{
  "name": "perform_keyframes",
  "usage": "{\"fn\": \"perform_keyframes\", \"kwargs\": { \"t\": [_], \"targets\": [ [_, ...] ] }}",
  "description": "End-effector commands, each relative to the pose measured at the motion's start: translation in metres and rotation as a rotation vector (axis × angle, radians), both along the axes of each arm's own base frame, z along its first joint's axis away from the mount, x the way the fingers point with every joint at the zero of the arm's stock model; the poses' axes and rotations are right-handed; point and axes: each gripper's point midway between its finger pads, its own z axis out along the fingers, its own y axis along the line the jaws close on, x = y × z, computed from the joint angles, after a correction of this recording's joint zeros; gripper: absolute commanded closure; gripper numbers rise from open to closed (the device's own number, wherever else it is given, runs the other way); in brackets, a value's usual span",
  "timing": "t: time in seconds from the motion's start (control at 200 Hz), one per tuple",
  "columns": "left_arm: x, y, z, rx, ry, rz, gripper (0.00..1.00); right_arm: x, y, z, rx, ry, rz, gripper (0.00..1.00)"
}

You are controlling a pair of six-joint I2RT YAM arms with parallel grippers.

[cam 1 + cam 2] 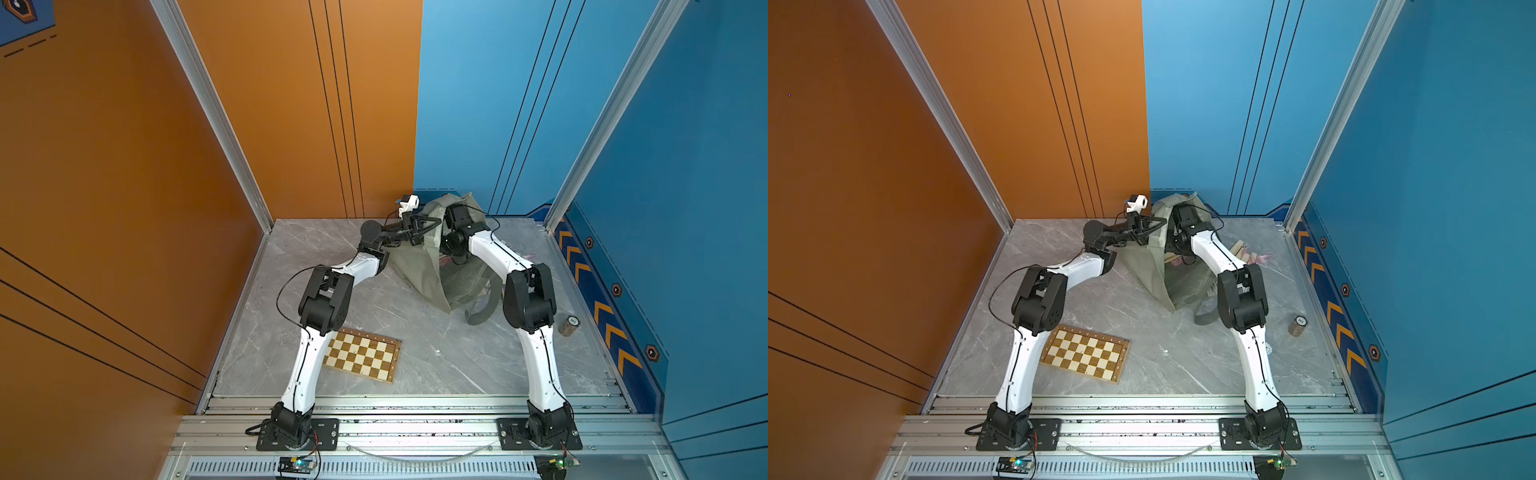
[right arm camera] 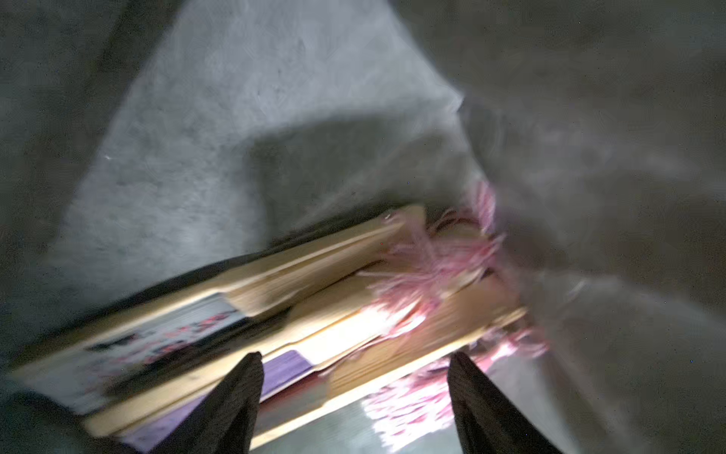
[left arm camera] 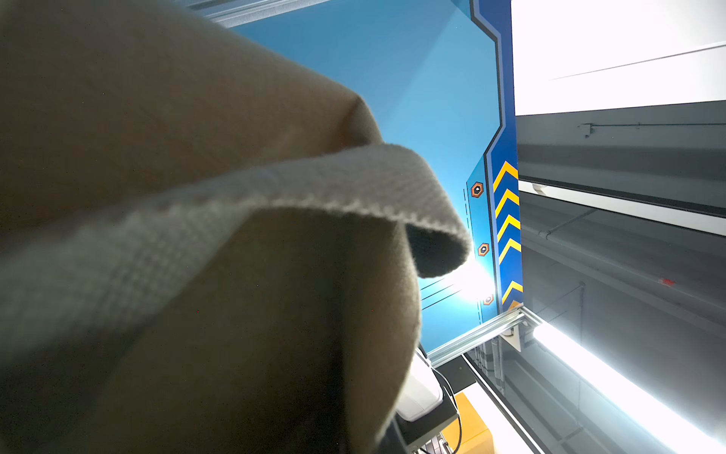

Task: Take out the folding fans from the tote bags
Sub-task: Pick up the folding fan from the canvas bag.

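End effector (image 2: pixel 351 355) agape, fans (image 2: pixel 314 291) crosswise in tote (image 2: pixel 235 118)

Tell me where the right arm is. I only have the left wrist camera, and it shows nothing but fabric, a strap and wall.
Observer: The right gripper is inside the tote bag. Its jaws are apart over a stack of folding fans, and nothing is pinched between them, though that wrist view is blurred.
Operator: And what is my left side actually holding?
Observer: In a top view, the left gripper is shut on the bag's rim and holds that side of the mouth raised, so the right arm can reach in.
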Motion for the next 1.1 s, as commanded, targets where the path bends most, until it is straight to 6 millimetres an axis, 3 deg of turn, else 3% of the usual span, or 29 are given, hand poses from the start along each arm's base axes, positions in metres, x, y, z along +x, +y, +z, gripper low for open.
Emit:
{"fn": "perform_keyframes", "kwargs": {
  "t": [0.0, 0.165, 0.395, 0.756, 1.096],
  "targets": [
    [-0.016, 0.001, 0.031, -0.049, -0.125, 0.008, 1.00, -0.016, -0.007, -0.009, 0.062, 0.137, -0.153, 0.23],
    [-0.015, -0.001, 0.028, -0.046, -0.121, 0.004, 1.00, -0.028, 0.007, -0.014, 0.075, 0.189, -0.158, 0.22],
    [-0.017, -0.001, 0.021, -0.020, -0.119, 0.007, 1.00, -0.037, 0.001, -0.034, 0.095, 0.268, -0.226, 0.24],
    [-0.021, -0.004, 0.016, -0.011, -0.112, 0.001, 1.00, -0.026, -0.010, -0.061, 0.201, 0.325, -0.347, 0.31],
    [-0.019, -0.006, 0.015, -0.014, -0.107, -0.002, 1.00, -0.016, -0.011, -0.064, 0.273, 0.317, -0.398, 0.44]
  ]
}}
